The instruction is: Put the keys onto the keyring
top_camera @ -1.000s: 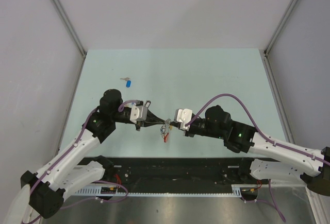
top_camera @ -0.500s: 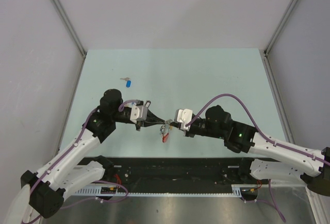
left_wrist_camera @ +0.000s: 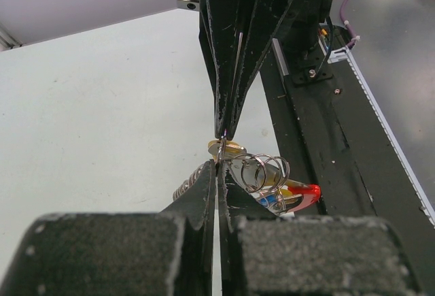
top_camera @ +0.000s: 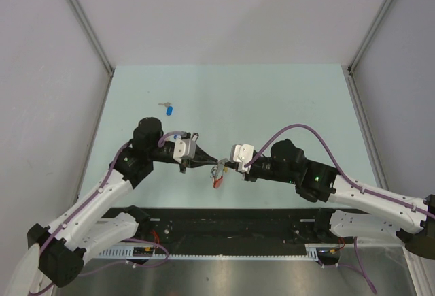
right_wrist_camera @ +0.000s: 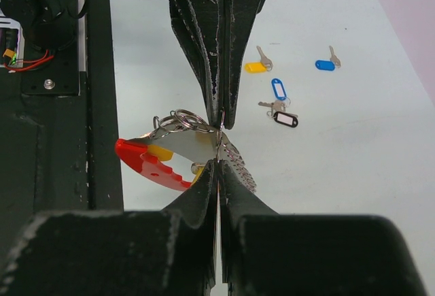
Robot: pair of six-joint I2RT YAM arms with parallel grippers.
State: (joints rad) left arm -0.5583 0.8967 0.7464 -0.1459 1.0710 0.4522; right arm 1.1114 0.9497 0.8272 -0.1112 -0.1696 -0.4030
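Observation:
The keyring (top_camera: 217, 177) hangs above the near table edge between my two grippers, which meet tip to tip. Its red arc (right_wrist_camera: 145, 160) points toward the arm bases and its silvery links (right_wrist_camera: 236, 165) toward the table. My left gripper (left_wrist_camera: 219, 165) and right gripper (right_wrist_camera: 217, 164) are both shut on a thin wire loop of the keyring (left_wrist_camera: 300, 192). Small split rings (left_wrist_camera: 264, 169) and yellow and blue tags hang on it. Loose keys lie on the table: yellow tag (right_wrist_camera: 256, 67), blue tag (right_wrist_camera: 325, 64), blue-rimmed tag (right_wrist_camera: 279, 90), black tag (right_wrist_camera: 285, 118).
One blue-tagged key (top_camera: 169, 110) shows on the pale green table (top_camera: 272, 99) at the far left. The black base rail (top_camera: 231, 221) runs just below the grippers. Grey walls stand on three sides.

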